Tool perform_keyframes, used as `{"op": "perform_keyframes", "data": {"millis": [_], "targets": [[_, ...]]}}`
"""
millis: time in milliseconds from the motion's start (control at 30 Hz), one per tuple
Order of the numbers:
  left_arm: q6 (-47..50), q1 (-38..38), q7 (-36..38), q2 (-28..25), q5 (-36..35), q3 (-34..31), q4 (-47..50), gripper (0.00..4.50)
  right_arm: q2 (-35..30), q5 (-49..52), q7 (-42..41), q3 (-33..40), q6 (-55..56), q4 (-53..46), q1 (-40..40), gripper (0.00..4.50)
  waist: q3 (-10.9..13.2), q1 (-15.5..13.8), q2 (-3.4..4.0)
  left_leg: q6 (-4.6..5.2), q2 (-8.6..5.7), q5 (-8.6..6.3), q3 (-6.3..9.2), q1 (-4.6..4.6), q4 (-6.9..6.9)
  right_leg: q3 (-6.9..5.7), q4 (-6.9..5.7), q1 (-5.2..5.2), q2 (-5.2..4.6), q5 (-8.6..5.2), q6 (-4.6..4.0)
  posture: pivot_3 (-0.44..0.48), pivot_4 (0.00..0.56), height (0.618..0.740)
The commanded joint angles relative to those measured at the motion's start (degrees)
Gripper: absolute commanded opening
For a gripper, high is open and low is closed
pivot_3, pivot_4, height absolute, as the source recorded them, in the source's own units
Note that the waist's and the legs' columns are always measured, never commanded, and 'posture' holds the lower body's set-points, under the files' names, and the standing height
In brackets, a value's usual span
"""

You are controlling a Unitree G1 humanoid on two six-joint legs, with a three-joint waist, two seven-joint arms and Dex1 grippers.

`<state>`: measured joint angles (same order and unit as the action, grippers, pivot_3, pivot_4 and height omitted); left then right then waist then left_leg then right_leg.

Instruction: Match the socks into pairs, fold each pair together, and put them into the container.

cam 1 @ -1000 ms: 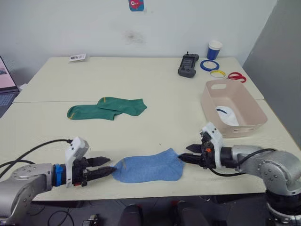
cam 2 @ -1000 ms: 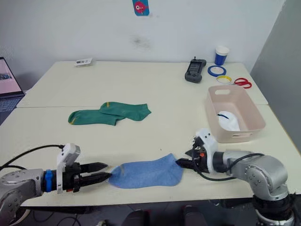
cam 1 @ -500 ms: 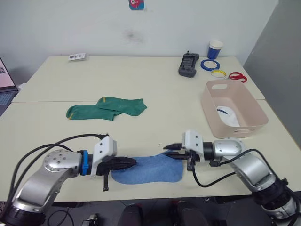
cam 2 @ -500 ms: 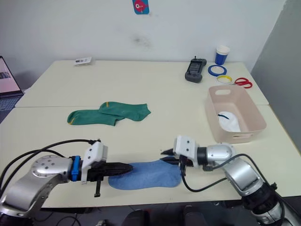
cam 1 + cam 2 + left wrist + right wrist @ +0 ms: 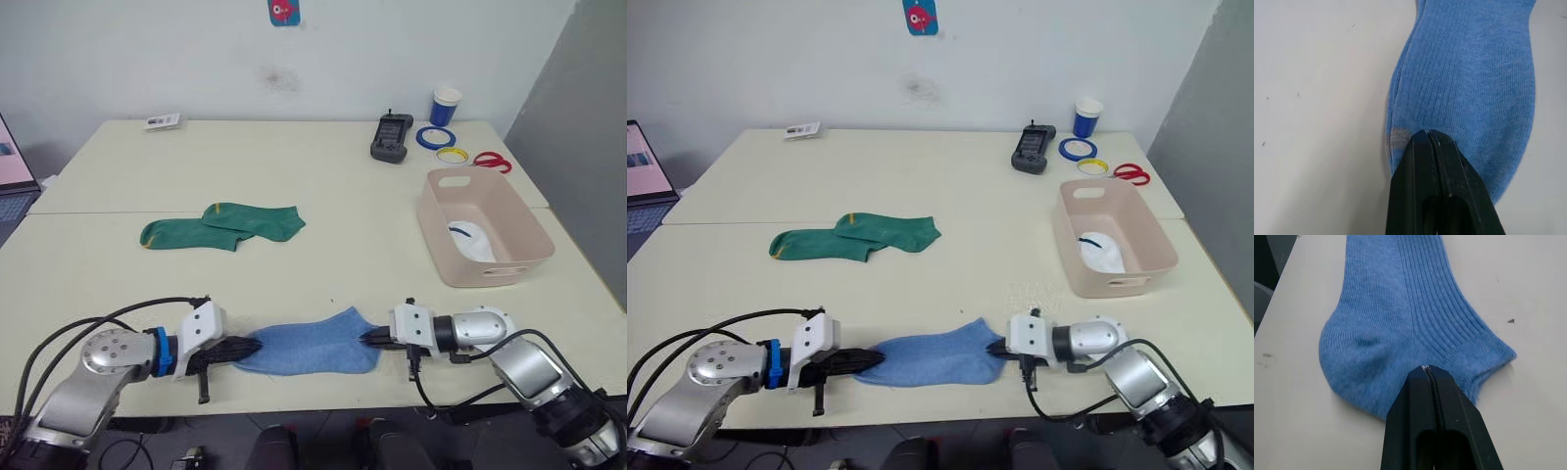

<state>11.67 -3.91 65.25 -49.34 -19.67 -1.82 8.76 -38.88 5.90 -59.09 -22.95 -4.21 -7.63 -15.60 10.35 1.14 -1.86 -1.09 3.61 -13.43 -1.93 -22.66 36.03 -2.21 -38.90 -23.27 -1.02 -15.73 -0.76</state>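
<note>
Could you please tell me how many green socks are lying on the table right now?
2: the green socks lie together, overlapping, on the table's left half, beyond the blue sock. Others could be hidden inside the pink container.

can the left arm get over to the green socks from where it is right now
Probably not straight away. The left gripper is shut on the toe end of the light blue sock at the near edge of the table. The green socks lie farther back with bare table between, so nothing blocks the path once it lets go.
</note>
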Motion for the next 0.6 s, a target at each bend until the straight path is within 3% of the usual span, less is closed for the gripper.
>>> {"op": "perform_keyframes", "data": {"millis": [33,233,400,600], "targets": [[2.66,-0.57,1.59,-1.27,-3.80,-3.29,2.55,0.00,-0.66,4.46,-2.01,3.81,-2.50,-4.87,0.46,0.03,0.00,-0.06,0.00,0.00,0.00,0.00,0.00,-0.02,0.00,0.00,0.00,-0.01,-0.01,0.00,0.00,0.000,0.150,0.740],[5.16,-1.20,3.31,-2.14,-7.06,-3.74,9.08,0.00,4.18,8.17,-1.56,2.55,-9.55,-11.49,-3.86,0.03,0.01,0.13,0.01,-0.01,0.01,0.00,0.07,-0.08,0.00,0.02,0.00,-0.07,0.00,0.00,0.00,0.000,0.150,0.740],[2.09,-1.63,2.92,-2.05,-1.24,0.87,7.55,0.00,8.81,1.52,-1.86,-4.06,-5.65,-3.24,-5.21,0.03,0.00,0.09,-0.01,-0.02,-0.03,0.01,0.05,-0.05,0.00,-0.02,-0.01,-0.01,0.00,0.00,-0.01,0.000,0.150,0.740],[-1.07,-2.28,2.70,-3.06,2.99,1.41,3.13,0.00,5.75,-1.72,-4.03,-4.15,0.76,2.35,-3.10,0.03,0.00,-0.28,0.00,-0.01,-0.03,0.01,0.00,-0.14,0.04,0.02,0.00,-0.07,-0.01,0.00,-0.01,0.000,0.150,0.740]]}}
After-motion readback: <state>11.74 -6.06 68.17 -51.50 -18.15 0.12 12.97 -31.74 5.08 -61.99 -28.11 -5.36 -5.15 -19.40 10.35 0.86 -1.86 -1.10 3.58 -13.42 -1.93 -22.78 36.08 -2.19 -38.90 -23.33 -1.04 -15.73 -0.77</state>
